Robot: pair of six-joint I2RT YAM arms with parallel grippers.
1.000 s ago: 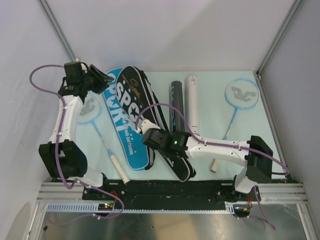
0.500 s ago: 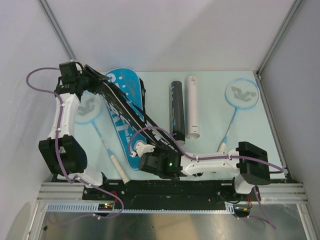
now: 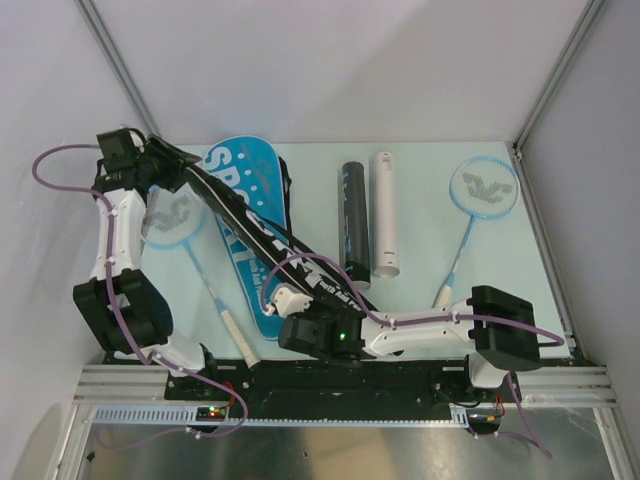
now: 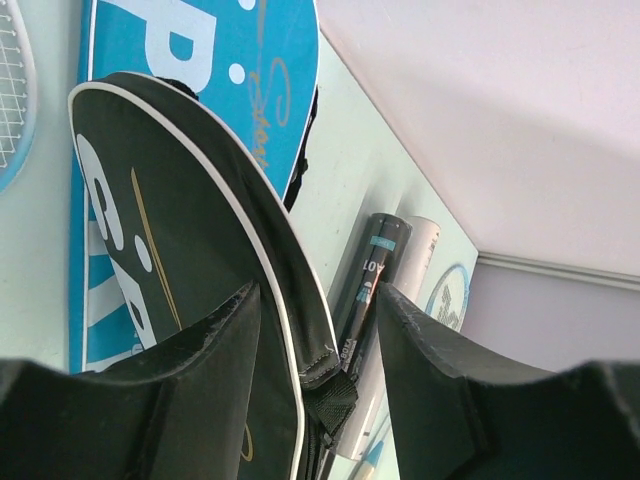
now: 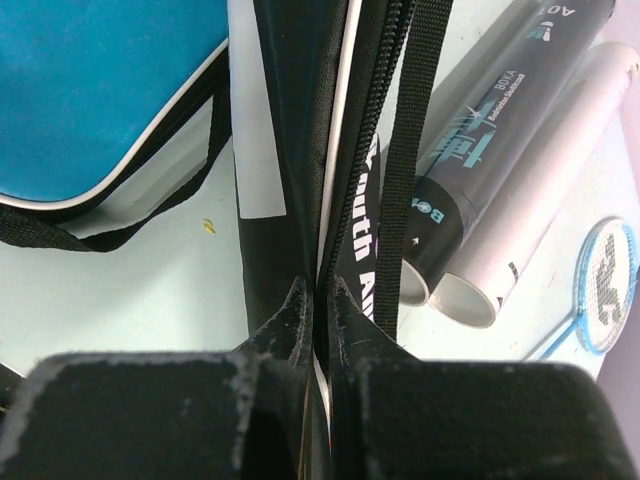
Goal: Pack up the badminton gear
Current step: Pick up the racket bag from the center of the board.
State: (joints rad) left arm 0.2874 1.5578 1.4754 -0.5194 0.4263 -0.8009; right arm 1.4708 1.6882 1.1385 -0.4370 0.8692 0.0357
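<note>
One blk cover [image 3: 240, 215] — taut, crossing blue "SPO" cover [image 3: 232, 165]

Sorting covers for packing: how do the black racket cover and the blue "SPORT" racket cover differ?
Black racket cover: up on edge, pinched by right gripper, left gripper still open around it; blue "SPORT" racket cover: flat on the table, ungripped. Black crosses over blue. Both are racket-shaped.

Top external: fixed, high over the near edge, looking down on the whole table [image 3: 430, 200].
Left wrist: close, facing along the black racket cover [image 4: 170, 260] toward the far right corner.
Right wrist: very close, sighting along the same cover's zipped edge.
Shared by all three: black tube [image 3: 352, 225], white tube [image 3: 385, 210].
</note>
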